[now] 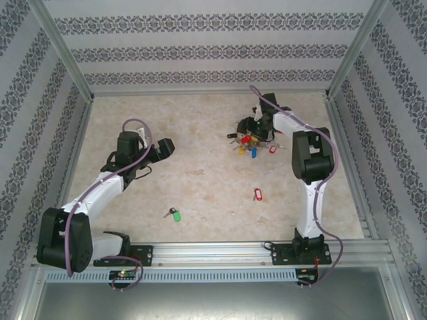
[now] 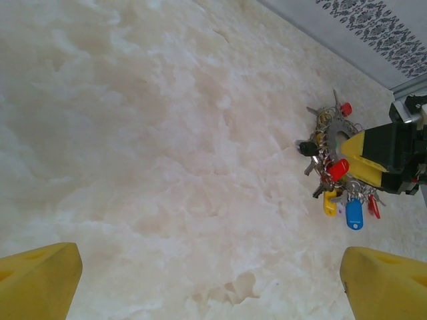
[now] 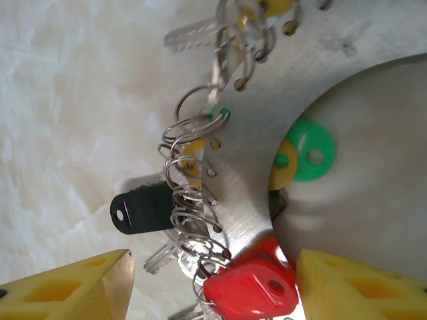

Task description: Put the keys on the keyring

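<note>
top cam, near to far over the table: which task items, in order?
green-tag key → red-tag key → keyring

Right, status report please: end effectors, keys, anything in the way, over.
Left end effector open, empty, over table. Right end effector open, straddling keyring rim. Green-tag key and red-tag key loose on table. No obstruction seen.
</note>
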Controlling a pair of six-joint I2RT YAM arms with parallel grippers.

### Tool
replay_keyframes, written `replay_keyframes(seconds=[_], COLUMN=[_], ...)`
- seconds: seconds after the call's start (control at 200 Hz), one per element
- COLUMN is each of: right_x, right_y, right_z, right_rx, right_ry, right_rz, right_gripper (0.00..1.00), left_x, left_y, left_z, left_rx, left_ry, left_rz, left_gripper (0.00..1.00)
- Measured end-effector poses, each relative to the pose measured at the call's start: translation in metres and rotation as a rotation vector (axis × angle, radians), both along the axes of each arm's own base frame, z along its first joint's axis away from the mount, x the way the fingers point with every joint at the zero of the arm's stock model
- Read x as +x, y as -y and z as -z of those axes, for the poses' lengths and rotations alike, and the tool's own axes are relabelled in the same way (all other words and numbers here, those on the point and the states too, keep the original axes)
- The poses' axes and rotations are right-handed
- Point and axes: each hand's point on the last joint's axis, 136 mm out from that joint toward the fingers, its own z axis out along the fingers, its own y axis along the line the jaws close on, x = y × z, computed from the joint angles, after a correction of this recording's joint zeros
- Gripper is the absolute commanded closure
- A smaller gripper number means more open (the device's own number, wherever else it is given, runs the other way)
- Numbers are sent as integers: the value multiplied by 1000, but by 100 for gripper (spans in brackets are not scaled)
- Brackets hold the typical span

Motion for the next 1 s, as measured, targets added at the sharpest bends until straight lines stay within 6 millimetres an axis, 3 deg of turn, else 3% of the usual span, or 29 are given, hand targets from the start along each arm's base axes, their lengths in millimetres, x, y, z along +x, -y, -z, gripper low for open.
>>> replay_keyframes(seconds=[0.225,0.46,0.575,0.664,0.799,0.889,0.999], right_x=[-34,-118,-154,-160,-145,-155,-190], right_y=[-39,-115,-140,-128,-77,-46,-38], right_z=[4,6,-9,-31,-63,-62,-46], right_rx=[30,54,65,66,69,53,60], right_ry=[-13,-67,-57,-10,86,94,45], right_rz=[-117,-314,-394,-362,-193,-86,-36], right_gripper=[35,37,39,41,42,44,46], left_x=[-1,1,4,8,19,27,34], left_y=[0,2,5,14,44,68,92], left_z=[0,5,11,13,15,20,32], left_rx=[9,9,3,-5,2,17,40], left_ry=[-6,-26,-46,-65,-91,-115,-153], left_rz=[6,15,28,57,139,204,267], left_gripper=[0,1,6,9,16,20,22])
